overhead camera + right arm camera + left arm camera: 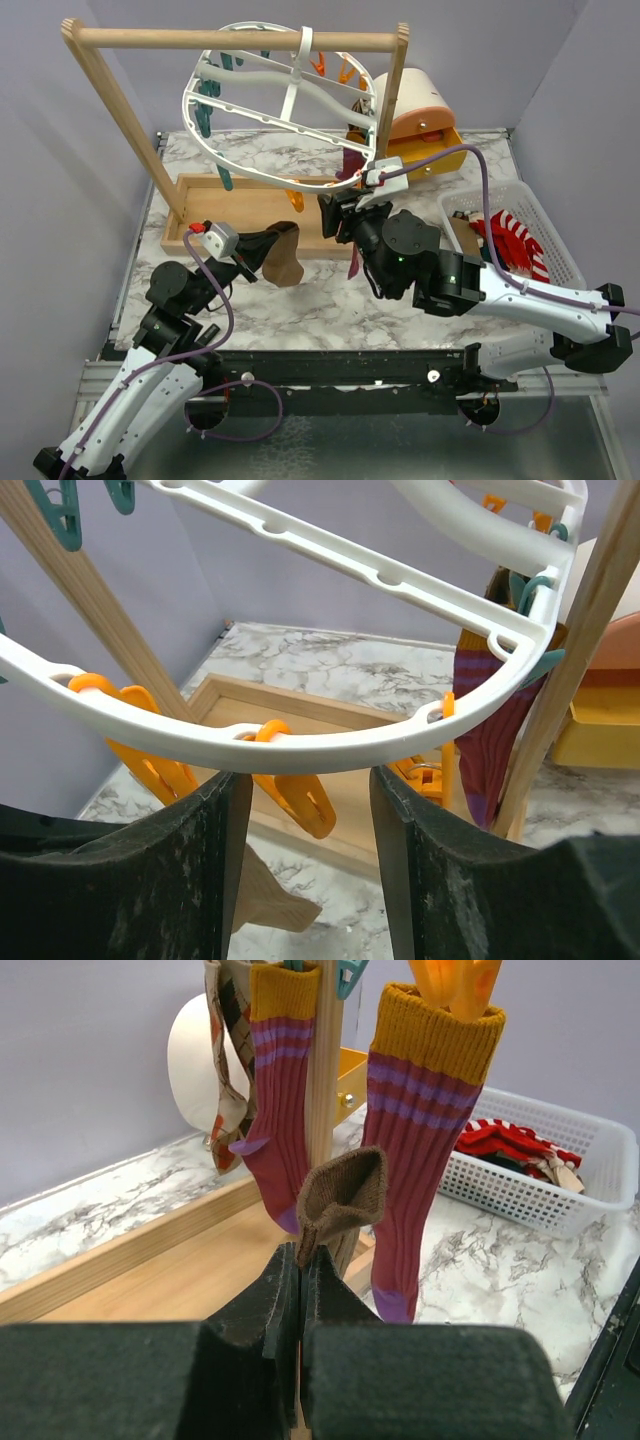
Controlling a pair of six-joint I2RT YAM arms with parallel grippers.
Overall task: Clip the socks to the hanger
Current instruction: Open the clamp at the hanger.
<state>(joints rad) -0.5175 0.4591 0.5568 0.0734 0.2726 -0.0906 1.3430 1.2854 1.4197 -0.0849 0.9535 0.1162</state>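
Just under the hanger [330, 748] rim, the right gripper [305, 805] stands half-wide; an orange clip [297, 798] shows through its gap. The left gripper [300, 1260] pinches the brown sock [345, 1195]; it hangs over the wooden tray [180, 243] near edge.

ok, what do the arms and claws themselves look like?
Left arm and right arm: white shell links, black round joints, a purple cable trailing along each. Small pale camera box at each wrist, the left's with a red plug. Left claw and right claw: black, two blocky fingers, scuffed grey.
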